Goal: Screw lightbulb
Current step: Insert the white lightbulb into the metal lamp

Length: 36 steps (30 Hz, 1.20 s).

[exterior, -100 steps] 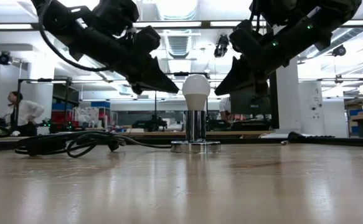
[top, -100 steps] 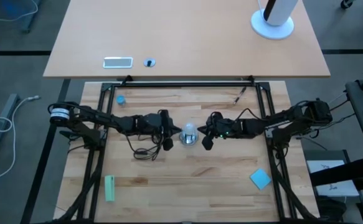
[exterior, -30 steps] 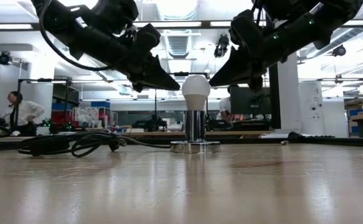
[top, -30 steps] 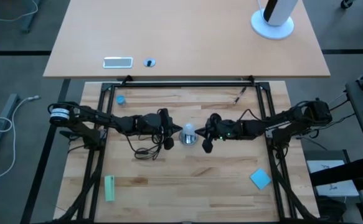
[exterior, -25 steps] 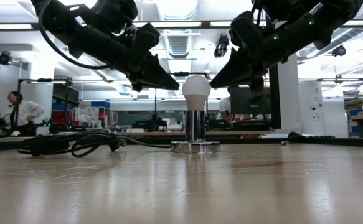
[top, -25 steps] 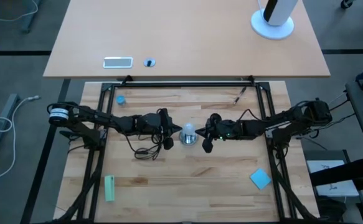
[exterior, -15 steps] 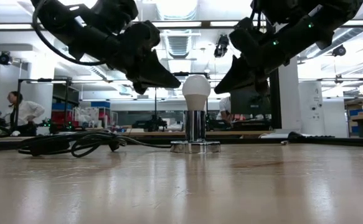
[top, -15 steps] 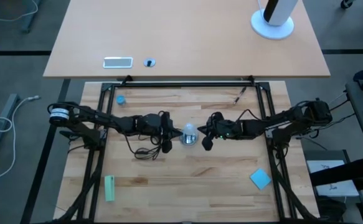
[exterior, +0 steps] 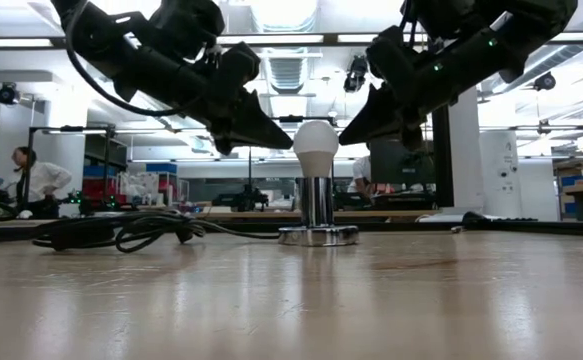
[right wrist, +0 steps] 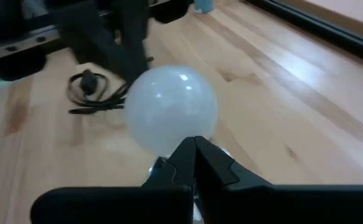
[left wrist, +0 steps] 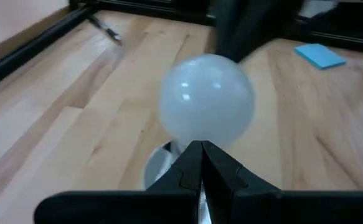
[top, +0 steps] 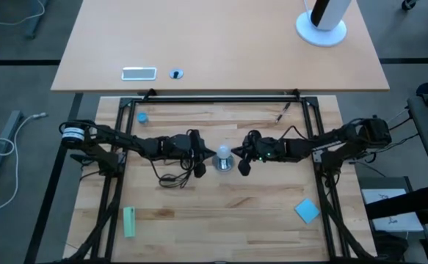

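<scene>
- Wooden table [top: 221, 213] at frame centre — lightbulb [exterior: 315, 148] upright in its socket [exterior: 317, 234].
- Left gripper [exterior: 279, 136] and right gripper [exterior: 351, 133], each with fingers together, flank it — better to press evenly and turn gently.

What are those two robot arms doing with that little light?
Two robot arms meet in the middle of a wooden table over a white lightbulb. The bulb stands upright in a shiny silver socket with a black cord running off it. The left gripper and the right gripper point at the bulb's round head from opposite sides, both with fingers pressed shut. Neither is holding it; the pictures don't settle whether their tips touch the glass.
</scene>
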Each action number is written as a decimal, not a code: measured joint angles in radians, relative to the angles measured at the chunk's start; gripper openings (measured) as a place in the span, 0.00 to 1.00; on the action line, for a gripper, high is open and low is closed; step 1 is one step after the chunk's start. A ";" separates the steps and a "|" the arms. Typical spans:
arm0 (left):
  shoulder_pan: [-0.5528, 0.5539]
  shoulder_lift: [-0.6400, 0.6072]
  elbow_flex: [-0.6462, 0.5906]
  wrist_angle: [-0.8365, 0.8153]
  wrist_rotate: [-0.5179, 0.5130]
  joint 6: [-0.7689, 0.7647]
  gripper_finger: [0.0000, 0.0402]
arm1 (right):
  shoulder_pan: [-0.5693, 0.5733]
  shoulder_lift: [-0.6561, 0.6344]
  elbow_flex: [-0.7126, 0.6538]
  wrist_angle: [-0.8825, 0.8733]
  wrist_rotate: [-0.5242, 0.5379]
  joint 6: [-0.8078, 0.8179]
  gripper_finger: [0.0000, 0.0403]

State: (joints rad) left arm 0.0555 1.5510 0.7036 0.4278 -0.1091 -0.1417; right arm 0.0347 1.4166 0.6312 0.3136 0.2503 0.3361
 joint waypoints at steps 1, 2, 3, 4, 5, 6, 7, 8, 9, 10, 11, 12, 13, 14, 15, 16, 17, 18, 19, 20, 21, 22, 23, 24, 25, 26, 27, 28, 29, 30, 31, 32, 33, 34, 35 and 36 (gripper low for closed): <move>0.000 0.000 0.000 0.000 -0.011 -0.001 0.00 | 0.003 0.000 0.000 0.001 -0.011 0.005 0.00; 0.001 0.000 0.000 0.000 -0.018 -0.002 0.00 | 0.006 0.000 0.000 0.004 -0.023 0.010 0.00; 0.002 0.000 0.000 0.002 -0.023 -0.002 0.00 | 0.011 0.000 0.000 0.008 -0.032 0.017 0.00; 0.003 0.000 0.000 0.007 -0.024 -0.003 0.00 | 0.016 0.000 0.000 0.013 -0.033 0.020 0.00; 0.003 0.000 0.000 0.008 -0.024 -0.002 0.00 | 0.023 0.000 0.000 0.014 -0.035 0.022 0.00; 0.001 0.000 0.000 0.008 -0.022 -0.002 0.00 | 0.027 0.000 0.000 0.015 -0.035 0.022 0.00; 0.001 0.000 0.000 0.008 -0.020 -0.002 0.00 | 0.029 0.000 0.000 0.015 -0.035 0.022 0.00; 0.001 0.000 0.000 0.008 -0.018 -0.002 0.00 | 0.032 0.000 0.000 0.014 -0.034 0.023 0.00; 0.002 0.000 0.000 0.008 -0.017 -0.002 0.00 | 0.033 0.000 0.000 0.013 -0.033 0.028 0.00; 0.002 0.000 0.000 0.006 -0.016 -0.003 0.00 | 0.033 0.000 0.000 0.010 -0.031 0.031 0.00; 0.002 0.000 0.000 0.002 -0.015 -0.003 0.00 | 0.033 0.000 0.000 0.005 -0.028 0.033 0.00; 0.001 0.000 0.000 -0.003 -0.013 -0.003 0.00 | 0.033 0.000 0.000 -0.001 -0.026 0.034 0.00; 0.001 0.000 0.001 -0.011 -0.011 -0.003 0.00 | 0.033 0.000 0.000 -0.008 -0.024 0.037 0.00; 0.000 -0.003 0.001 -0.027 -0.007 -0.003 0.00 | 0.033 0.000 0.002 -0.019 -0.023 0.040 0.00; 0.000 -0.005 0.001 -0.048 -0.006 -0.006 0.00 | 0.033 0.000 0.002 -0.035 -0.023 0.047 0.00; 0.000 -0.009 0.001 -0.072 -0.006 -0.007 0.00 | 0.033 -0.001 0.002 -0.054 -0.022 0.054 0.00; 0.000 -0.014 0.001 -0.099 -0.006 -0.007 0.00 | 0.033 -0.001 0.002 -0.075 -0.017 0.059 0.00; 0.000 -0.018 0.001 -0.118 -0.006 -0.007 0.00 | 0.033 -0.001 0.002 -0.093 -0.015 0.063 0.00; 0.000 -0.023 0.001 -0.141 -0.006 -0.007 0.00 | 0.033 -0.001 0.002 -0.107 -0.012 0.064 0.00; 0.000 -0.025 0.001 -0.160 -0.006 -0.007 0.00 | 0.033 -0.002 0.002 -0.120 -0.008 0.064 0.00; 0.000 -0.025 0.001 -0.173 -0.006 -0.007 0.00 | 0.033 -0.002 0.002 -0.132 0.007 0.064 0.00; 0.000 -0.025 0.001 -0.183 -0.003 -0.003 0.00 | 0.033 -0.002 0.002 -0.139 0.019 0.061 0.00; 0.000 -0.025 0.001 -0.185 0.009 0.003 0.00 | 0.033 -0.002 0.002 -0.146 0.031 0.054 0.00; 0.000 -0.024 0.001 -0.181 0.026 0.010 0.00 | 0.033 -0.002 0.002 -0.147 0.044 0.044 0.00; 0.000 -0.019 0.001 -0.170 0.030 0.014 0.00 | 0.033 -0.002 0.002 -0.147 0.061 0.032 0.00; 0.000 -0.016 0.001 -0.167 0.030 0.016 0.00 | 0.033 -0.002 0.002 -0.147 0.074 0.018 0.00; 0.000 -0.010 -0.001 -0.167 0.030 0.017 0.00 | 0.032 -0.001 0.002 -0.146 0.086 0.005 0.00; 0.000 0.000 -0.001 -0.161 0.030 0.016 0.00 | 0.030 -0.001 0.002 -0.147 0.090 -0.012 0.00; 0.000 0.012 -0.002 -0.152 0.032 0.017 0.00 | 0.028 -0.001 0.002 -0.145 0.089 -0.024 0.00; 0.000 0.022 -0.004 -0.144 0.041 0.017 0.00 | 0.028 0.000 -0.001 -0.144 0.088 -0.036 0.00; -0.001 0.036 -0.005 -0.132 0.055 0.018 0.00 | 0.028 0.000 -0.005 -0.142 0.086 -0.043 0.00; -0.003 0.049 -0.005 -0.115 0.070 0.018 0.00 | 0.031 0.000 -0.012 -0.134 0.085 -0.051 0.00; -0.007 0.064 -0.005 -0.101 0.074 0.018 0.00 | 0.037 0.000 -0.023 -0.116 0.075 -0.065 0.00; -0.010 0.081 -0.005 -0.078 0.075 0.018 0.00 | 0.045 0.000 -0.039 -0.088 0.054 -0.083 0.00; -0.013 0.099 -0.005 -0.056 0.077 0.018 0.00 | 0.051 0.000 -0.056 -0.048 0.034 -0.102 0.00; -0.015 0.117 -0.005 -0.039 0.078 0.015 0.01 | 0.056 0.000 -0.077 -0.001 0.021 -0.111 0.00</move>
State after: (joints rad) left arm 0.0402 1.6681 0.6983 0.3887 -0.0315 -0.1267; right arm 0.0906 1.4166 0.5539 0.3124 0.2714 0.2247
